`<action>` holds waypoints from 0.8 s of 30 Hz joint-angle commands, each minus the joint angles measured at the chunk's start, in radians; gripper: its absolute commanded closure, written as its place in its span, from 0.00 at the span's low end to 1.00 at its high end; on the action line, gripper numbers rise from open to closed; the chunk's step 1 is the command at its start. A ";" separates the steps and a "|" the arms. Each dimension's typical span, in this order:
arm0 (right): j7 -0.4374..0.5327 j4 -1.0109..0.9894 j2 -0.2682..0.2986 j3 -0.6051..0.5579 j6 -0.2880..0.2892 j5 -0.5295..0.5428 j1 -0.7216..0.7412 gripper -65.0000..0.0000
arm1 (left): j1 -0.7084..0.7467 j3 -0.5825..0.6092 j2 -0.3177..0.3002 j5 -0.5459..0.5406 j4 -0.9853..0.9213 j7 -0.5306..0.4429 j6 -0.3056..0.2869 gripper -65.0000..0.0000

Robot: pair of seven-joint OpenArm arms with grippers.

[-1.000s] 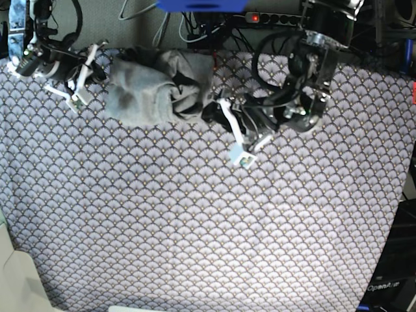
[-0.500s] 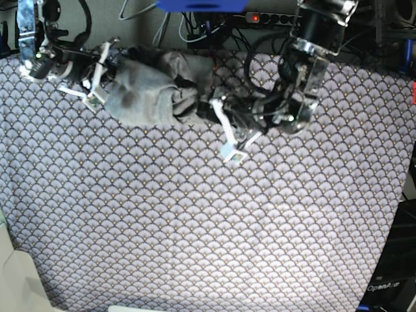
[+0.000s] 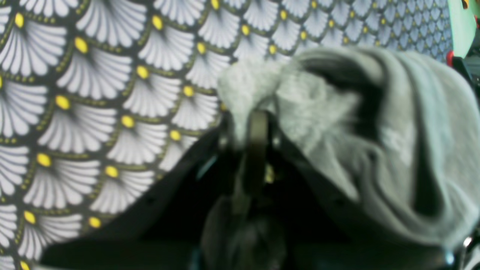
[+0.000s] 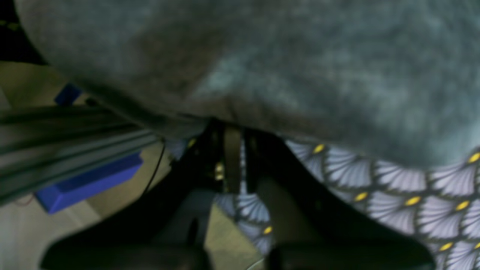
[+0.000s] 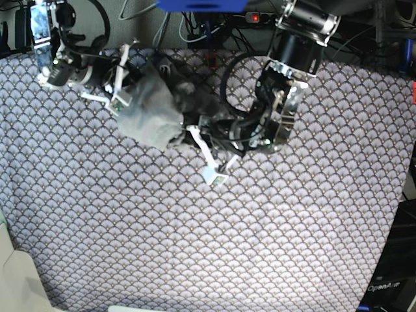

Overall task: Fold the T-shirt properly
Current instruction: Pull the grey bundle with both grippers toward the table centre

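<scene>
The light grey T-shirt (image 5: 155, 109) lies crumpled in a tight bunch at the back of the table. In the base view my left gripper (image 5: 185, 132) is at the bunch's lower right edge. In the left wrist view its jaws (image 3: 255, 116) stand together, pinching a fold of the T-shirt (image 3: 375, 123). My right gripper (image 5: 132, 83) is at the bunch's upper left edge. In the right wrist view the T-shirt (image 4: 300, 67) drapes over its closed tips (image 4: 232, 129) and hides them.
The purple-grey scallop-patterned cloth (image 5: 260, 227) covers the table. Cables and a power strip (image 5: 273, 18) run along the back edge, with a blue box (image 5: 201, 5) beside them. A pale object (image 5: 13, 273) sits at the front left corner.
Both arms have closed in on the T-shirt from either side. The bunch has been squeezed narrower and pulled forward. The left arm's wrist has swung leftward.
</scene>
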 commanded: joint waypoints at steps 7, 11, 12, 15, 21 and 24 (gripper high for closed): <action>0.027 0.013 -0.014 -0.023 0.003 0.017 -0.002 1.00 | -0.100 -0.027 -0.002 -0.029 -0.002 -0.057 -0.008 1.00; 0.030 0.016 -0.007 -0.061 0.003 0.017 -0.032 1.00 | -0.126 -0.104 -0.002 -0.029 0.007 0.003 -0.008 1.00; 0.036 0.019 -0.007 -0.061 0.003 0.017 -0.044 1.00 | -0.132 -0.125 -0.003 -0.029 0.024 0.015 -0.008 1.00; 0.038 0.021 -0.004 -0.055 0.003 -0.002 -0.066 1.00 | -0.134 -0.210 -0.052 -0.029 0.106 0.063 -0.009 1.00; 0.084 0.021 0.001 -0.052 0.003 -0.047 -0.098 1.00 | -0.132 -0.244 -0.125 -0.018 0.159 0.129 -0.016 1.00; 0.095 0.021 0.001 -0.053 0.003 -0.047 -0.098 1.00 | -0.129 -0.247 -0.137 -0.018 0.158 0.118 -0.017 1.00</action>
